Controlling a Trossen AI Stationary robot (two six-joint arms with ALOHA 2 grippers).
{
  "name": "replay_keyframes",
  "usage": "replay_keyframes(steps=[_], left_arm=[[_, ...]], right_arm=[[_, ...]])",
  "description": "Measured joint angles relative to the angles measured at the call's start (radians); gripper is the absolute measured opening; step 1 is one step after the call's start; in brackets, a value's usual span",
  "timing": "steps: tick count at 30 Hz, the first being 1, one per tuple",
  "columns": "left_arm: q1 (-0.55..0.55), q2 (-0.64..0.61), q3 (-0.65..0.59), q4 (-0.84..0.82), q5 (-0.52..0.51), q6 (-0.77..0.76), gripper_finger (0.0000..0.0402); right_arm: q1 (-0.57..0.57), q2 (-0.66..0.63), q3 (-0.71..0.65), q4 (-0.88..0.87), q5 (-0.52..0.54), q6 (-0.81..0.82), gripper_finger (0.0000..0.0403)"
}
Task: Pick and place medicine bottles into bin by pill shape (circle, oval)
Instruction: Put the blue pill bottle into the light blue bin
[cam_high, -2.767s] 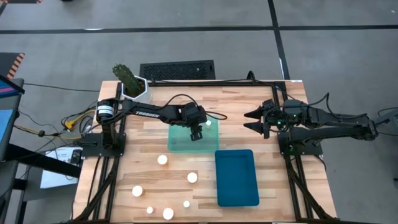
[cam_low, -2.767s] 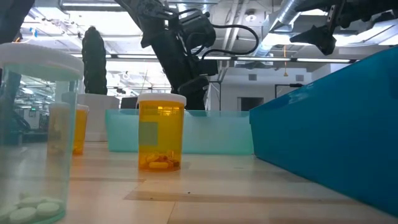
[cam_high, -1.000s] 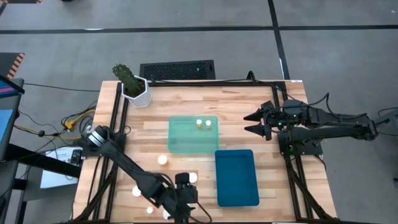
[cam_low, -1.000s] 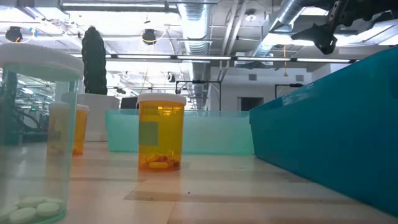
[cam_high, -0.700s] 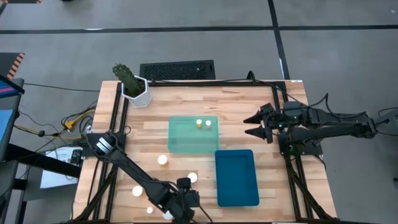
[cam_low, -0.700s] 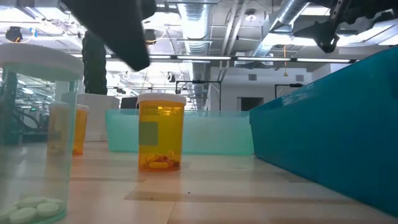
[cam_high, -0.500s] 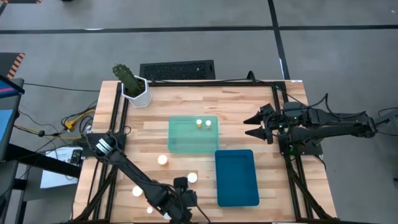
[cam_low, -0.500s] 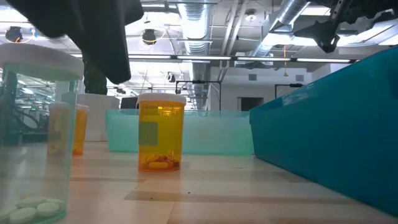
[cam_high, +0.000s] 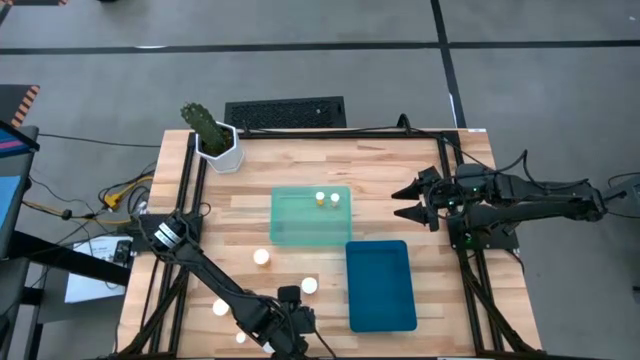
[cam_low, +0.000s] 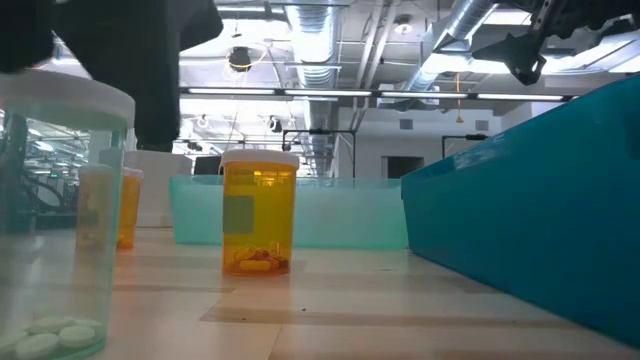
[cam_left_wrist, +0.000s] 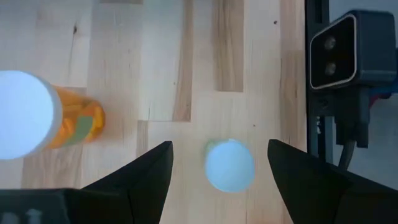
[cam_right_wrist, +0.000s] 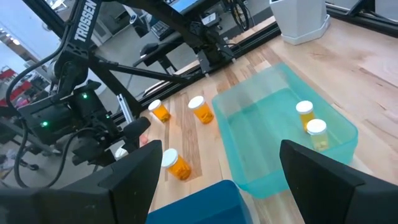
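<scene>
My left gripper (cam_high: 285, 325) hangs open near the table's front edge, pointing down. In the left wrist view its fingers (cam_left_wrist: 221, 146) stand on either side of a small clear bottle's white cap (cam_left_wrist: 229, 165), above it and apart from it. An orange bottle (cam_left_wrist: 68, 121) stands beside. Other white-capped bottles (cam_high: 261, 257) (cam_high: 309, 286) (cam_high: 220, 308) stand on the wood. Two bottles (cam_high: 320, 198) (cam_high: 335, 199) stand in the light green tray (cam_high: 290, 225). My right gripper (cam_high: 396, 200) waits open above the table's right side, empty.
A dark blue tray (cam_high: 381, 285) lies right of my left gripper. A white pot with a cactus (cam_high: 215, 140) stands at the far left corner. A small camera (cam_left_wrist: 345, 40) sits at the front edge. In the low view an orange bottle (cam_low: 259, 212) and a clear bottle (cam_low: 50, 220) stand close.
My left gripper has moved from above the light green tray to the table's front edge. In the low view the arm has gone from the top middle to the top left. The bottles have stayed where they were.
</scene>
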Motion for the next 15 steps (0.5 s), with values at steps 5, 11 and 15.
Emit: replay_keyframes(steps=[5,11,15], left_arm=[[0.004,0.000,0.000,0.003,0.030,0.031,0.0235],[0.005,0.000,0.000,0.000,0.026,0.035,0.0222],[0.005,0.000,0.000,-0.001,0.026,0.038,0.0210]], right_arm=[[0.000,0.000,0.000,-0.001,0.000,-0.001,0.0333],[0.000,0.000,0.000,-0.002,0.000,-0.001,0.0333],[0.000,0.000,0.000,-0.003,0.000,-0.001,0.0333]])
